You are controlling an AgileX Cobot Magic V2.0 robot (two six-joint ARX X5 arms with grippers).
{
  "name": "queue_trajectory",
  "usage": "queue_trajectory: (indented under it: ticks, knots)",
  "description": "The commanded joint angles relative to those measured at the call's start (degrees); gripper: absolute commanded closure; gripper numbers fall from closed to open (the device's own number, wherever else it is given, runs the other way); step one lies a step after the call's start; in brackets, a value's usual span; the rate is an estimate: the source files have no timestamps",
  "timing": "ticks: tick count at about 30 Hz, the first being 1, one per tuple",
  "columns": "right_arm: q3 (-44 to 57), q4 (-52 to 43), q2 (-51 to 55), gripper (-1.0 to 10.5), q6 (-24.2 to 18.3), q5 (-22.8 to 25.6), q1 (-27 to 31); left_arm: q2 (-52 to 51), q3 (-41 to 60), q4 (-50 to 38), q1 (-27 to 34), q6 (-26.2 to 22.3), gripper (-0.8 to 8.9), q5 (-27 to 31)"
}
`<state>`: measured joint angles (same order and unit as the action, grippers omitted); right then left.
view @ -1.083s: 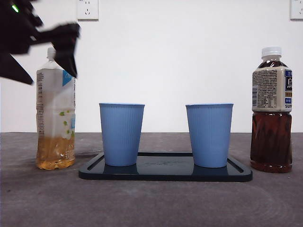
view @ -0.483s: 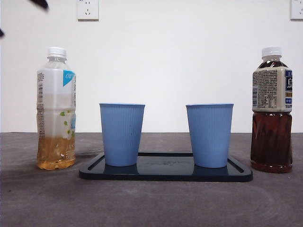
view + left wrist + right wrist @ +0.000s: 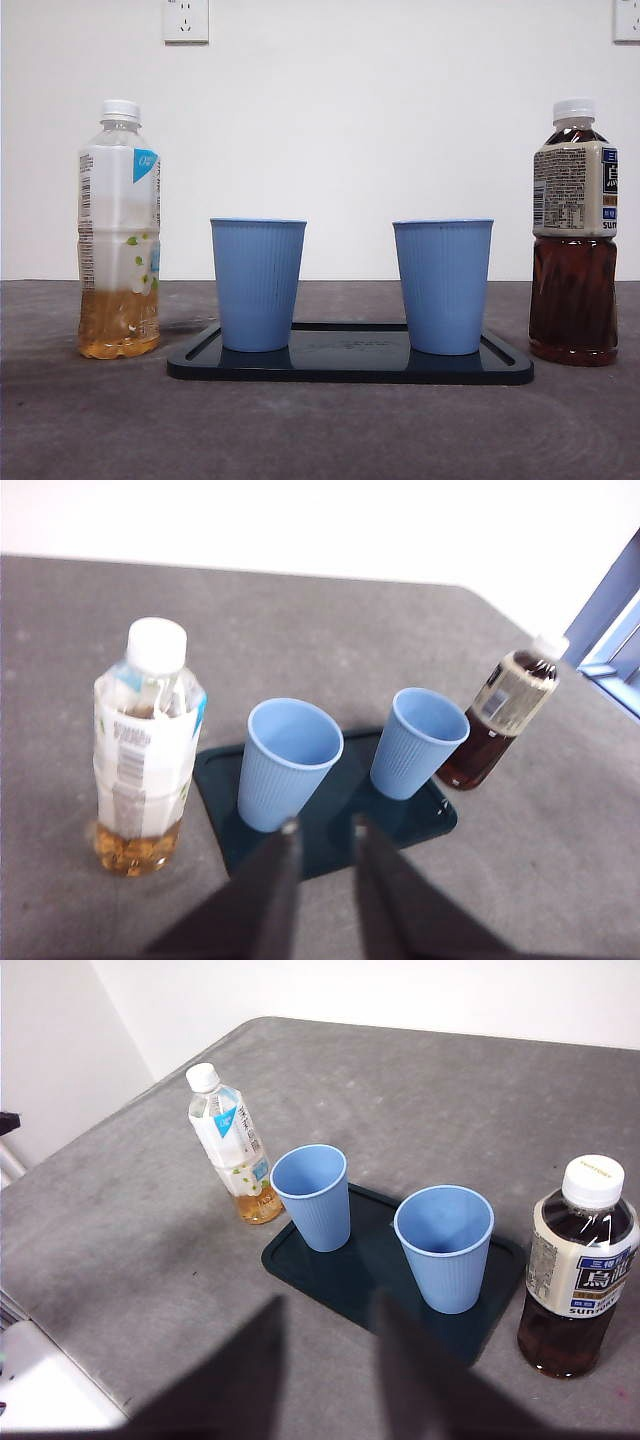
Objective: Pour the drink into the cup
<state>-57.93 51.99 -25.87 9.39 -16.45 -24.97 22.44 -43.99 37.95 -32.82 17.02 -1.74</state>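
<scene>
The left gripper point(image 3: 320, 830) hangs above the surface point(image 3: 320, 430) with its jaws a narrow gap apart and nothing between them, aimed toward the near edge of the tray point(image 3: 400, 830), with the pale tea bottle point(image 3: 145, 750) off to one side. The right gripper point(image 3: 330, 1360) also hangs high and clear of everything, its jaws apart and empty, looking down over the whole set. Neither arm shows in the front view.

On the dark tray point(image 3: 350, 365) two blue cups point(image 3: 258, 285) point(image 3: 442, 285) stand upright and apart. The pale tea bottle point(image 3: 118, 230) stands upright just beside the tray on one end, only its bottom part holding liquid; the dark tea bottle point(image 3: 573, 240) stands beyond the other end, much fuller. Both bottles wear white caps.

Whether either cup holds any drink cannot be made out. As things stand, no bottle is held, so the step reads as the end of the work, with the left arm drawn back from the pale tea bottle. The next move would call for the grippers to stay clear and the bottles to stay where they stand.
</scene>
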Motion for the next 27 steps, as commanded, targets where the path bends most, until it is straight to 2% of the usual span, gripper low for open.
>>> queue_trajectory:
  ticks: [1,14,16,18,23,27]
  knots:
    - [-1.0,-0.5,-0.2,9.2,-0.9,0.0,-0.3,0.2,-0.7,-0.2,-0.3,-1.4,7.89,-0.1]
    - [-1.0,-0.6,-0.2,9.2,-0.8,0.0,-0.3,-0.5,-0.4,-0.3,0.7,-1.4,7.89,-0.2]
    - [-1.0,-0.6,-0.2,9.2,-0.9,0.0,-0.3,-1.1,0.7,-1.3,4.4,-1.9,7.89,-0.2]
    - [-1.0,-0.6,-0.2,9.2,-0.8,0.0,-0.3,-2.4,3.6,-3.8,9.9,-8.1,7.89,-0.3]
    - [-1.0,-1.0,-0.2,9.2,-0.9,-0.1,-0.3,-10.3,16.9,-10.2,22.1,-18.9,7.89,-0.2]
    - [-1.0,-1.0,-0.2,9.2,-0.9,0.0,-0.3,-14.9,27.0,-13.8,30.1,-18.6,7.89,-0.2]
